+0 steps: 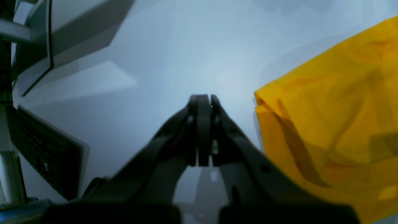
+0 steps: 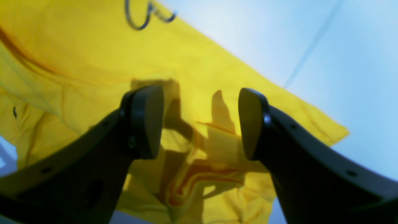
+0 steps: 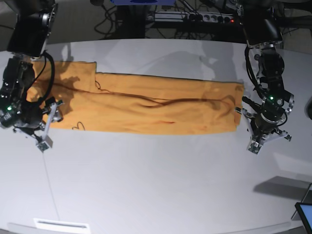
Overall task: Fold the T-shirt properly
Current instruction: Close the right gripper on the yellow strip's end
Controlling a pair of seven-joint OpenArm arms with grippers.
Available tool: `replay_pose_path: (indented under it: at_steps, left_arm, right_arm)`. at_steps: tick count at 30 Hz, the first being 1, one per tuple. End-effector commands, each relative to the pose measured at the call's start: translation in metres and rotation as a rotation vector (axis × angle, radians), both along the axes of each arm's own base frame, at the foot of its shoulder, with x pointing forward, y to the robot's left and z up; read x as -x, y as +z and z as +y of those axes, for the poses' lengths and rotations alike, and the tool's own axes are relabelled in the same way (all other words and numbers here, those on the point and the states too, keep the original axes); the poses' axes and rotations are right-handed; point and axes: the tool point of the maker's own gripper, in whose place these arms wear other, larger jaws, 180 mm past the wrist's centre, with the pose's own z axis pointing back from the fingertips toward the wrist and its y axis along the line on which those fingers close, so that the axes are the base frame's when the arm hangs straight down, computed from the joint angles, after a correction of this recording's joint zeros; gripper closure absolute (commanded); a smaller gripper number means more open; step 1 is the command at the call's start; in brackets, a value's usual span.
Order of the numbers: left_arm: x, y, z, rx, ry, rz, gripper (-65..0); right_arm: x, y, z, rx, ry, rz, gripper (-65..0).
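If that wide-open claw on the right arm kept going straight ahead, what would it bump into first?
Most likely the T-shirt: the open right gripper points straight at its yellow cloth, though how far off is unclear.

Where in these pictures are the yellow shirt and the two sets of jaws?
T-shirt (image 3: 161, 114): base view, middle of the folded cloth.
Left gripper (image 1: 203, 101): left wrist view, closed tips.
Right gripper (image 2: 200, 123): right wrist view, the gap between its open jaws.
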Motion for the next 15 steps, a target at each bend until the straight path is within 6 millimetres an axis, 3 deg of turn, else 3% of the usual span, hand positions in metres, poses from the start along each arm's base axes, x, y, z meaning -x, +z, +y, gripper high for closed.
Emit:
replay_pose_path:
  at_steps: [1, 10, 15]
  left_arm:
    - [-0.008, 0.016, 0.003, -0.01, -0.002, -0.052, 0.0]
    - [-0.008, 0.016, 0.003, -0.01, -0.002, -0.052, 0.0]
    - [-0.008, 0.016, 0.003, -0.01, -0.002, -0.052, 0.0]
  right_arm:
    - [-0.009, 0.011, -0.003, 0.003, 0.003, -0.036, -36.4]
    - [-0.001, -0.016, -0.003, -0.047, -0.026, 0.054, -36.4]
    - [-0.001, -0.018, -0.001, -0.053, -0.022, 0.063, -36.4]
